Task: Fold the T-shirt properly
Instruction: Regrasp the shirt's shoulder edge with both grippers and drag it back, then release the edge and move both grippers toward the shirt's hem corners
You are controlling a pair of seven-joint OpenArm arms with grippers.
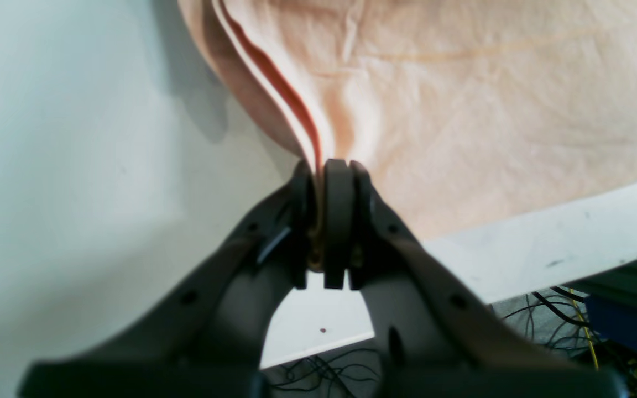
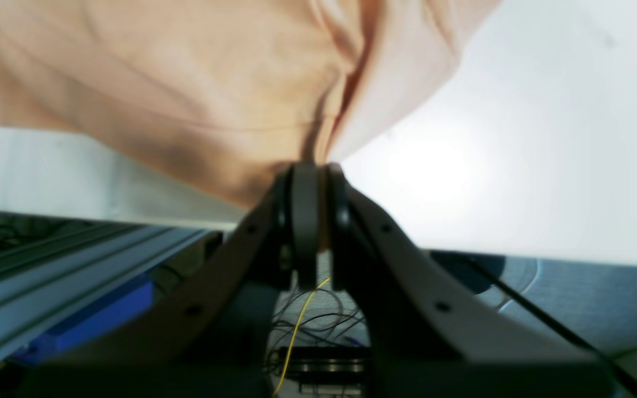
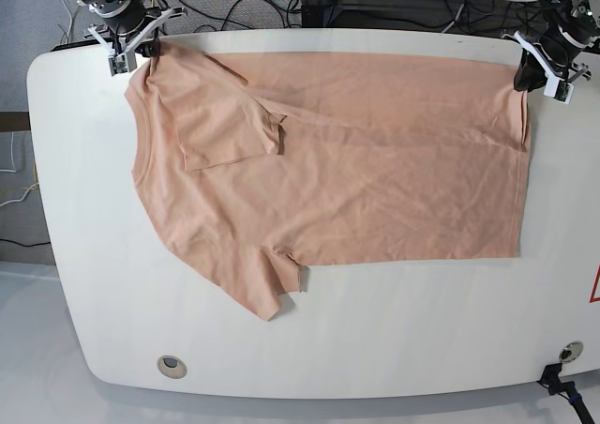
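Note:
The peach-pink T-shirt (image 3: 375,180) lies flat on the white table (image 3: 84,255), neck end to the left and hem to the right. Its far sleeve (image 3: 230,128) is folded over onto the body; the near sleeve (image 3: 267,283) sticks out toward the front. My left gripper (image 3: 532,72) is shut on the far hem corner at the table's back right. In the left wrist view, cloth (image 1: 462,99) bunches into the left gripper (image 1: 327,171). My right gripper (image 3: 141,53) is shut on the far shoulder corner at the back left, and T-shirt fabric (image 2: 186,83) gathers into this gripper (image 2: 316,168).
Both grippers stand close to the table's back edge (image 3: 328,32). Cables (image 3: 234,2) and a metal frame lie behind it. An aluminium rail (image 2: 64,265) and a blue box (image 2: 92,320) sit below the edge. A round grommet (image 3: 171,366) is at the front left.

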